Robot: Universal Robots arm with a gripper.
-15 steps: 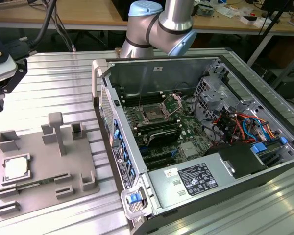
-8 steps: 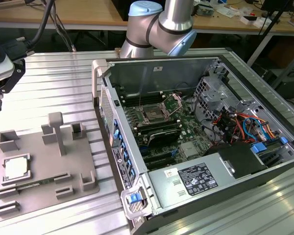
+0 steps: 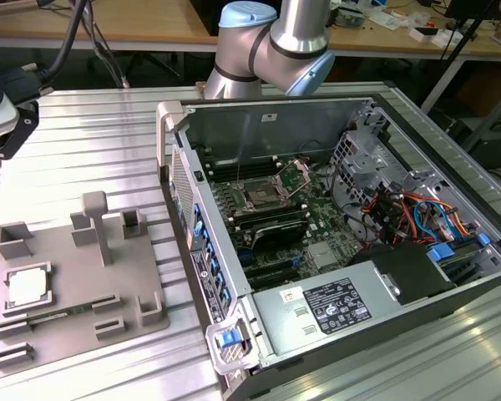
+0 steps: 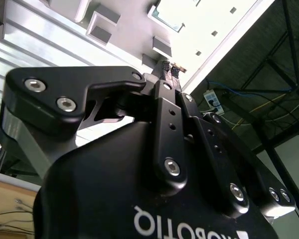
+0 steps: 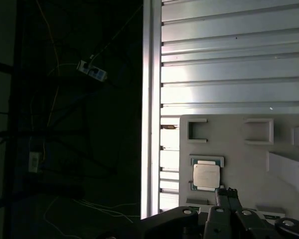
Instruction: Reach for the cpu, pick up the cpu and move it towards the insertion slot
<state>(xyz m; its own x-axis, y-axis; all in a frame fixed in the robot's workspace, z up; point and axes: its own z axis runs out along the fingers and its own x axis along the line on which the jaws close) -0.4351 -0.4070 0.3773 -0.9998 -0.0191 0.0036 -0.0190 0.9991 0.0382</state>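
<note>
1. Ribbed metal table (image 3: 83, 142) carries a grey tray (image 3: 75, 276); the cpu (image 5: 206, 175) lies flat in a tray recess, just beyond the gripper (image 5: 228, 191) and apart from it.
2. Jaws are pressed together, gripping nothing.
3. Upright posts (image 3: 94, 221) and the case wall (image 3: 184, 192) stand between the cpu and the insertion slot (image 3: 259, 196).
4. Square chip, edges parallel to the tray's.

cpu (image 3: 27, 288) on tray (image 3: 75, 269) | tray exterior view's left of case (image 3: 267, 125) | insertion slot (image 3: 259, 199) inside case
</note>
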